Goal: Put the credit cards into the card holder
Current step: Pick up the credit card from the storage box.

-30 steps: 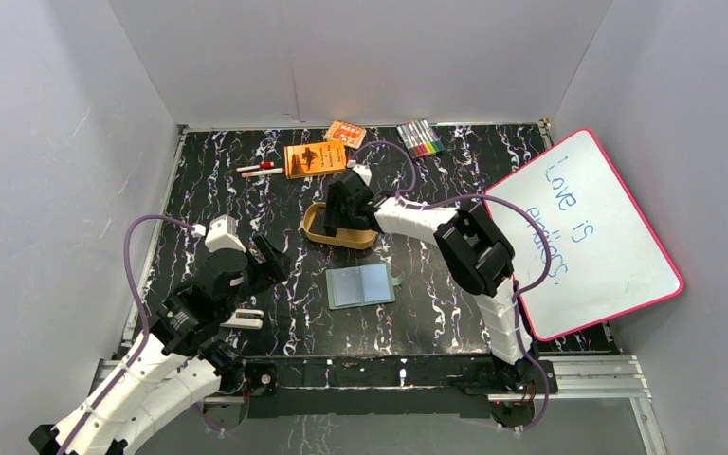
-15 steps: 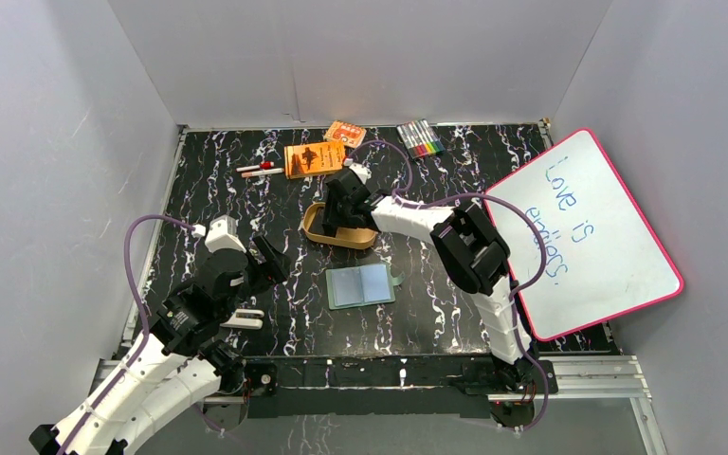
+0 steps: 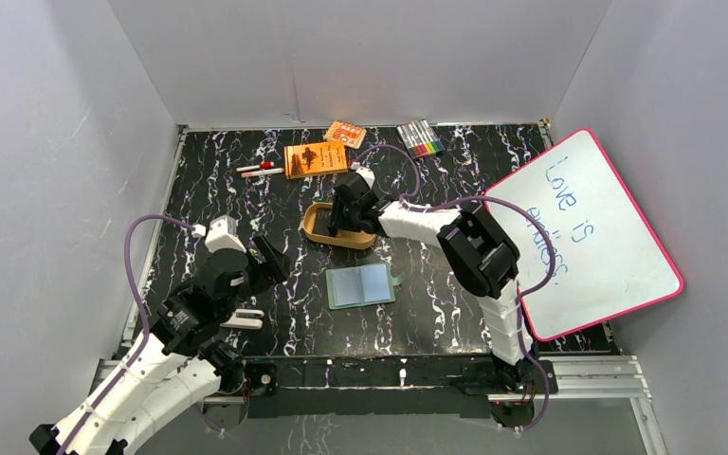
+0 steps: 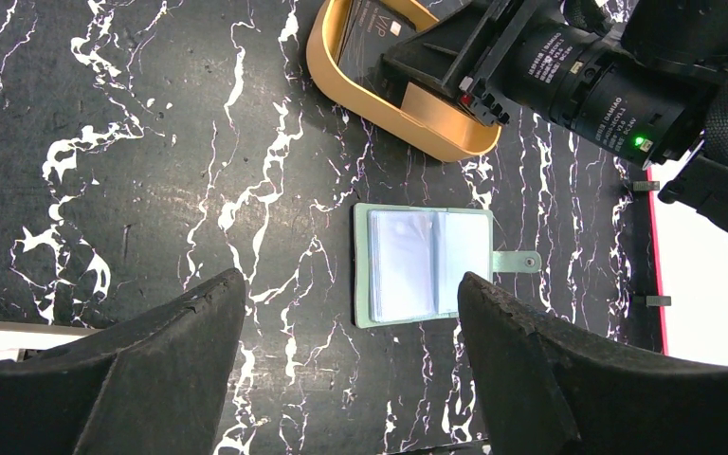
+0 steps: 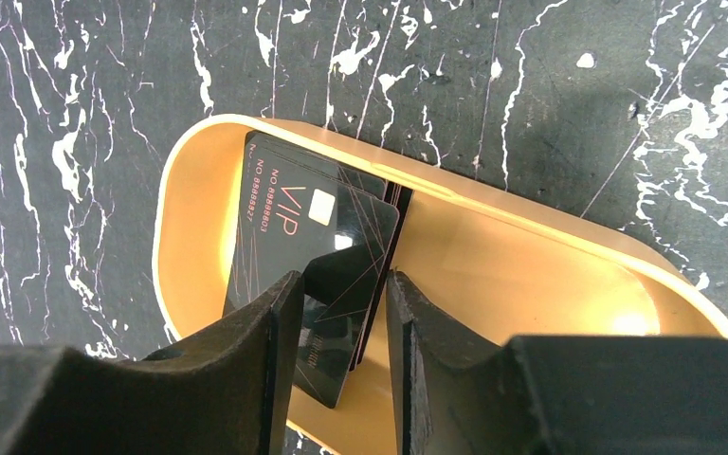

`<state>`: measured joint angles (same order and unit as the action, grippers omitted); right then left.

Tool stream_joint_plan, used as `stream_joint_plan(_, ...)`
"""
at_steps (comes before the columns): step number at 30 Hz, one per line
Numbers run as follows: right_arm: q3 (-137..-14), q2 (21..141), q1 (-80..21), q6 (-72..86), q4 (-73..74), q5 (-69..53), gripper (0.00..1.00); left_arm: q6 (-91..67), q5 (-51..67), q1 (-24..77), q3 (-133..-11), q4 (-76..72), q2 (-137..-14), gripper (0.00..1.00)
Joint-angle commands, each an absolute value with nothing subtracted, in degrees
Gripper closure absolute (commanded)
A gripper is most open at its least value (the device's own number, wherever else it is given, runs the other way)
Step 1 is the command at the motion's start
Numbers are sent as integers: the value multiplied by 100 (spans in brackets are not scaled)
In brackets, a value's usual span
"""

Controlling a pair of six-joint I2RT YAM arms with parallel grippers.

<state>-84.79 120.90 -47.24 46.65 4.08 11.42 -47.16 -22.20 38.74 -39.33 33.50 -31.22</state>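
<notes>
Right, the top card reads "VIP" with a number starting "NO 8888" along its edge; the credit cards (image 5: 313, 227) sit stacked at one end of the tan tray (image 5: 531, 275), mid-worktop toward the far edge; right arm stretched forward, right gripper (image 5: 339, 284) nose-down on the stack, jaws narrowly apart, whether they pinch a card I cannot tell; whiteboard (image 3: 588, 232) at the right edge says "Love is"; left gripper (image 4: 351, 282) hangs wide open by the near-left corner, facing the open green card holder (image 4: 427, 265) near the near edge.
</notes>
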Motion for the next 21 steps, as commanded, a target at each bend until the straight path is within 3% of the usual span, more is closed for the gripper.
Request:
stream_joint_plan(1,-8284,11790,-4668,4641,406,1184,57,-4693,-2439,3900,-3971,3386,-3118,21)
stream_joint_plan(21,-7925,11420,-4614,4625,68,1056,77,-4673,-2425,3896,-3961,3353,-3165,21)
